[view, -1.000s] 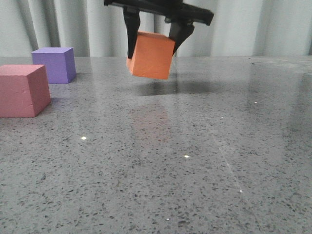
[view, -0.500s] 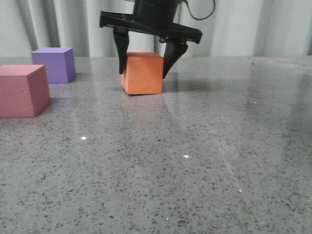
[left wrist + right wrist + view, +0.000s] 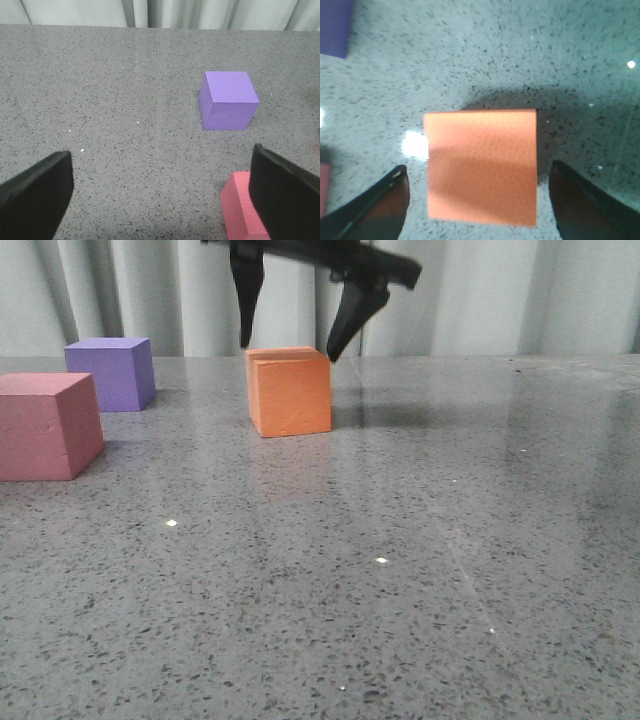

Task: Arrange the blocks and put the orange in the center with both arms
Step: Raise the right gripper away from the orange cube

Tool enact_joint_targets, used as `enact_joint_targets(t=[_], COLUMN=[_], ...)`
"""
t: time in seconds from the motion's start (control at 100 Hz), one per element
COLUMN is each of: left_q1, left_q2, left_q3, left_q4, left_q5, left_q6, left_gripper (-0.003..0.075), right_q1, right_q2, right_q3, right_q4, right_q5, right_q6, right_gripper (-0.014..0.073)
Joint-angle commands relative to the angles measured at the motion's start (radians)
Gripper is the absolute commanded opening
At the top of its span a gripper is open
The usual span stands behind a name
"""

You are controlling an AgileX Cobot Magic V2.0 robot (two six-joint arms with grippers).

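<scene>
Since nothing bigger is in play, table [image 3: 420, 570]: grey speckled stone, glossy enough to mirror the cubes; I judge a cube would slide on it if nudged from the side.
Right gripper [image 3: 290, 345]: spread wide, holding nothing, its two dark fingers hanging above the top corners of the orange cube; in the right wrist view [image 3: 480, 205] the fingers stand clear on either side of the cube, with bare table between.
Left gripper [image 3: 162, 195]: jaws wide apart and empty, over the table near the pink and purple cubes; it does not show in the front view.
Pink cube [image 3: 45, 425]: at the near left edge of the table, well apart from the orange one; only a corner shows in the left wrist view [image 3: 240, 210].
Purple cube [image 3: 112, 372]: behind the pink one, farther back on the left, standing flat [image 3: 227, 100].
Orange cube [image 3: 290, 392]: resting flat on the table, to the right of the other two, alone and upright [image 3: 482, 165].
Handling: matte and foam-like by its look, so likely light, a little soft, not fragile and not slippery.
Where to grip: two opposite flat side faces at mid-height, squarely, with gentle pressure, since a corner grip could turn it.
</scene>
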Motion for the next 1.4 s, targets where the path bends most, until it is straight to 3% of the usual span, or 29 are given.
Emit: enact_joint_targets(t=[0.0,0.3,0.46,0.75,1.06,1.39], left_q1=[-0.001,-0.001,-0.001,-0.023,-0.216,-0.379], left_q2=[-0.008,-0.01,-0.01,-0.01,0.043,0.247], left_q3=[-0.034,-0.034,-0.034,-0.048,-0.216,-0.446], left_q4=[-0.013,-0.015,-0.015,-0.021,-0.023,-0.049], left_q5=[-0.073,-0.071,-0.069,-0.066,-0.022,0.09], left_q6=[-0.009,-0.009,-0.007,0.045,0.071,0.231], left_gripper=[0.068,0.068,0.068,0.068,0.068,0.068], right_q1=[0.011,0.085,0.125,0.132,0.132,0.132], right_q2=[-0.107,-0.2,-0.264,-0.524,-0.873,-1.164], right_q3=[-0.034,-0.019,0.071,0.468,0.943,1.185], right_q4=[0.0,-0.071,-0.106,-0.121,-0.121,-0.121], right_q5=[0.082,0.082,0.054,-0.172,-0.456,-0.494], right_q6=[-0.033,-0.088,-0.09,-0.088,-0.088,-0.053], right_gripper=[0.0569,0.0569,0.0569,0.0569,0.0569,0.0569])
